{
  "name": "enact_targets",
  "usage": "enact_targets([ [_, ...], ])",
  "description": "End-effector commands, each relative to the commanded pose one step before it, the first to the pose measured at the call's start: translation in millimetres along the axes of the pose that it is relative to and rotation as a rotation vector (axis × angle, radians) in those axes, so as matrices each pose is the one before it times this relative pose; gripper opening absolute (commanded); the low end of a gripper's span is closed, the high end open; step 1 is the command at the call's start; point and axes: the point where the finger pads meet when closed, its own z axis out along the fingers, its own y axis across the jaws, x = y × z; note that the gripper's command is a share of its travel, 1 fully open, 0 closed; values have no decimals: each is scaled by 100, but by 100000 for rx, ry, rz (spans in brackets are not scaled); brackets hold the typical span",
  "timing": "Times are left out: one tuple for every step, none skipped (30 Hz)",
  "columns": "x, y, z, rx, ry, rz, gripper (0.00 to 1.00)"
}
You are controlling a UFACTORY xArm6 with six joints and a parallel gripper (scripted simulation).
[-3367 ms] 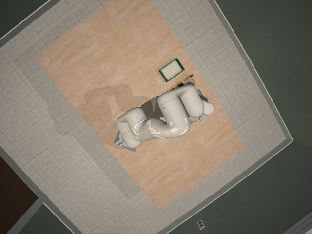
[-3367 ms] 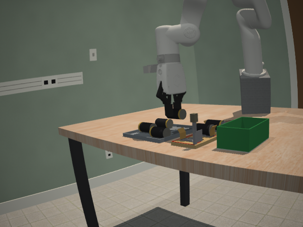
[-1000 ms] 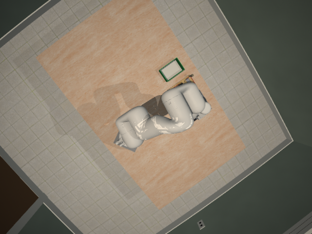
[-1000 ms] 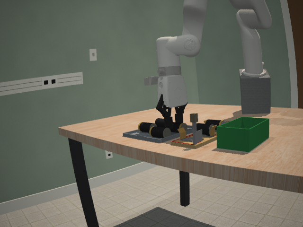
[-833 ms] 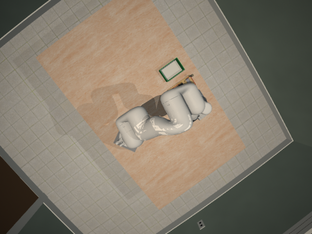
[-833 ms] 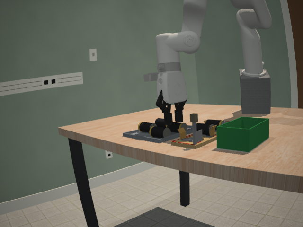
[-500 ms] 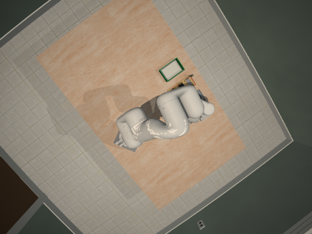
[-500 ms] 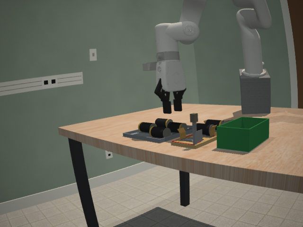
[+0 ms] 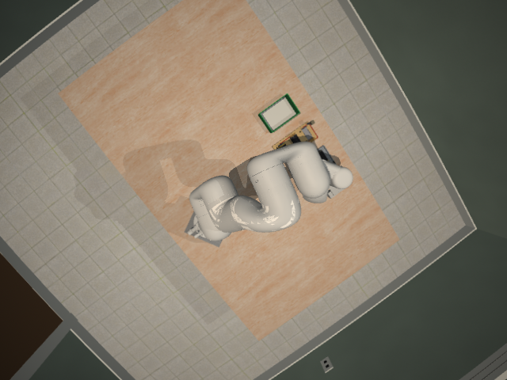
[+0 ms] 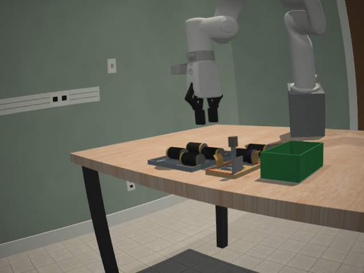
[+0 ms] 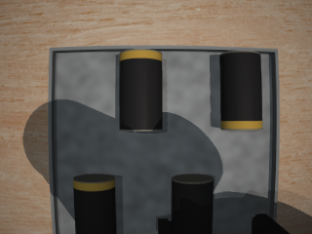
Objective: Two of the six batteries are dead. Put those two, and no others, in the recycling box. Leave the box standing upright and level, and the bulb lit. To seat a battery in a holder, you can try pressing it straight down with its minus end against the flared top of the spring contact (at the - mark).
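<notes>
While the gripper (image 10: pixel 206 116) hangs above the grey tray (image 10: pixel 187 168) (image 11: pixel 165 49), its fingers apart and holding nothing, four batteries lie on their sides within. Their long axes run parallel; in the wrist view, the yellow band of the upper-left battery (image 11: pixel 140 93) points up, that of the upper-right battery (image 11: pixel 241 93) down. Two more batteries lie on the wooden holder (image 10: pixel 223 174) (image 9: pixel 282 143). One green box (image 9: pixel 264 123) (image 10: pixel 280 166), upright and level, contains no battery.

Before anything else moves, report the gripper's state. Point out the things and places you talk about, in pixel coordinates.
Gripper (image 10: pixel 206 116): open partway, nothing between its fingers, hovering above the tray (image 10: pixel 187 169) (image 11: pixel 52 146) of batteries.
</notes>
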Motion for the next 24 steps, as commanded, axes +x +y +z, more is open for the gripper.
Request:
enact_targets([
  [-19, -169, -3319, 305, 189, -26, 51],
  [0, 0, -388, 0, -1, 0, 51],
  [0, 1, -69, -1, 1, 0, 51],
  [0, 0, 0, 0, 0, 0, 51],
  [0, 0, 0, 0, 0, 0, 51],
  [44, -22, 0, 0, 0, 0, 51],
  [261, -129, 0, 0, 0, 0, 51],
  [580, -284, 0, 0, 0, 0, 51],
  [889, -436, 0, 0, 0, 0, 51],
  [1114, -546, 0, 0, 0, 0, 51],
  [1213, -595, 0, 0, 0, 0, 51],
  [1177, -576, 0, 0, 0, 0, 51],
  [1019, -500, 0, 0, 0, 0, 51],
  [775, -380, 0, 0, 0, 0, 51],
  [487, -239, 0, 0, 0, 0, 51],
  [0, 0, 0, 0, 0, 0, 51],
  [0, 0, 0, 0, 0, 0, 51],
  [217, -105, 0, 0, 0, 0, 51],
  [36, -17, 0, 0, 0, 0, 51],
  [0, 0, 0, 0, 0, 0, 51],
  [0, 0, 0, 0, 0, 0, 51],
  [0, 0, 0, 0, 0, 0, 51],
  [0, 0, 0, 0, 0, 2, 51],
  [0, 0, 0, 0, 0, 11, 51],
])
